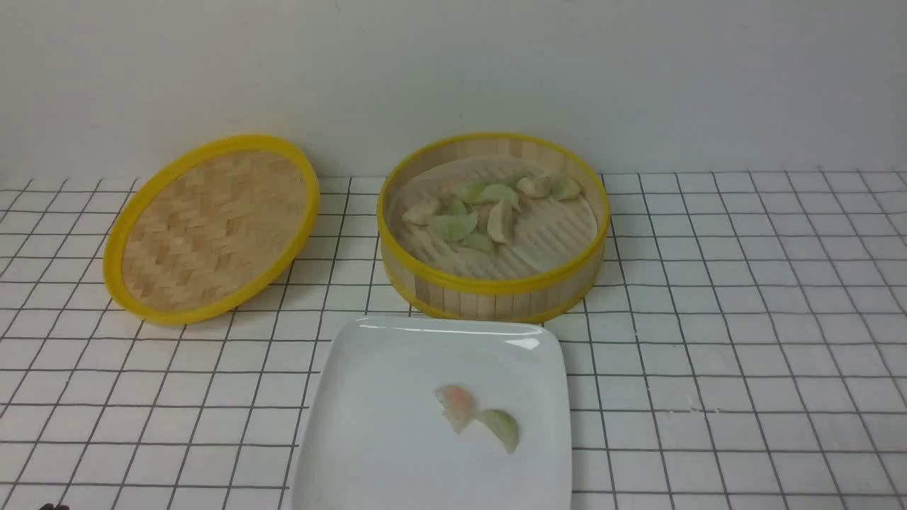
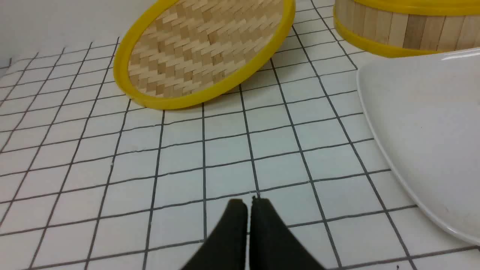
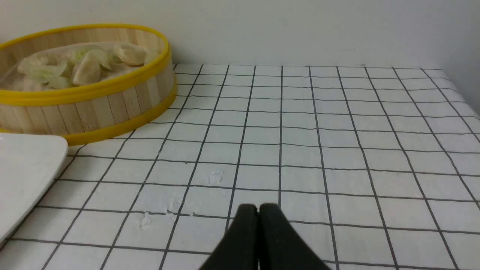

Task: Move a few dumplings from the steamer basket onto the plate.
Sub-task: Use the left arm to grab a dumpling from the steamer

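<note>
Steamer basket [image 1: 494, 287] sits at centre rear of the white grid-lined tabletop [image 1: 744, 319], close to the wall. Inside it, a cluster of pale green and beige dumplings [image 1: 464, 219] lies on the slatted floor, mostly across the middle and far part; they overlap, so the count is unclear. White plate [image 1: 375, 432] sits just in front of the basket, its far edge near the basket's base; contact cannot be judged. On the plate are one pinkish dumpling [image 1: 455, 407] and one green dumpling [image 1: 502, 429], touching each other, right of the plate's centre. Woven lid [image 1: 212, 227] lies left of the basket, apart from it, tilted with its woven face up and near rim on the tabletop. Left gripper [image 2: 249, 202]: fingers drawn together to a hairline slit, holding nothing, low over tabletop left of the plate. Right gripper [image 3: 258, 207]: fingers pressed together, holding nothing, low over tabletop right of plate and basket.
</note>
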You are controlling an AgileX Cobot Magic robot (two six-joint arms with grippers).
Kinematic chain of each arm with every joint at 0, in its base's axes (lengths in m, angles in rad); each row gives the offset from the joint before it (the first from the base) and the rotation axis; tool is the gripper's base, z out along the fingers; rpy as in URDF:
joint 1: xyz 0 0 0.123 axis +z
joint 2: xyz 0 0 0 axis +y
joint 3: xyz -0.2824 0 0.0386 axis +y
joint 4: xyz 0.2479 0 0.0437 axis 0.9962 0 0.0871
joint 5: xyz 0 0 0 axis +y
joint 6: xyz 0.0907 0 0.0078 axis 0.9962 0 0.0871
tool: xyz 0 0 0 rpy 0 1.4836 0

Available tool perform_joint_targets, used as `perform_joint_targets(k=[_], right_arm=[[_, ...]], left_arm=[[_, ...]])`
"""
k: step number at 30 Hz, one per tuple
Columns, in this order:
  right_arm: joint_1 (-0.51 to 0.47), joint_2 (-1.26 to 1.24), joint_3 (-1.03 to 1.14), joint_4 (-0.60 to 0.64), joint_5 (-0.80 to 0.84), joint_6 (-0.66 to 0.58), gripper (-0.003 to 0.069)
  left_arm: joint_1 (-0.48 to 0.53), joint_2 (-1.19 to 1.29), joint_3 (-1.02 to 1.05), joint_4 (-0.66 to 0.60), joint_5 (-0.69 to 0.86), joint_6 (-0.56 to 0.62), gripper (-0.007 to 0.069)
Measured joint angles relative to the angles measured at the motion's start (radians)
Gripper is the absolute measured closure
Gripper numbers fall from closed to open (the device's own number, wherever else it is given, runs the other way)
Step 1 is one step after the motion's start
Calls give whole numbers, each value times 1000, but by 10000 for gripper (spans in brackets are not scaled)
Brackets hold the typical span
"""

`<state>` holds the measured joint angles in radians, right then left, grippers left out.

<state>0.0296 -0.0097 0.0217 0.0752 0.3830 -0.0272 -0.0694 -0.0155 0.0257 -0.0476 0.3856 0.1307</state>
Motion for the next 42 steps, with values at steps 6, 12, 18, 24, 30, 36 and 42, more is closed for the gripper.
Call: perform_joint_targets(k=[6,12,18,24,30,36,42], right_arm=[[0,0,0,0,0,0,669],[0,0,0,0,0,0,669],[0,0,0,0,0,0,669],[0,0,0,0,0,0,669],[0,0,0,0,0,0,669],[0,0,0,0,0,0,669],[0,0,0,0,0,0,669]], left_arm=[[0,0,0,0,0,0,631],[0,0,0,0,0,0,631],[0,0,0,0,0,0,631],[0,0,4,-81,-94,-42,631],[0,0,4,-385,-404,-159,631],[0,34,-108,-516,-575,-262,631],[0,441,-591,-358,-76,-257,631]])
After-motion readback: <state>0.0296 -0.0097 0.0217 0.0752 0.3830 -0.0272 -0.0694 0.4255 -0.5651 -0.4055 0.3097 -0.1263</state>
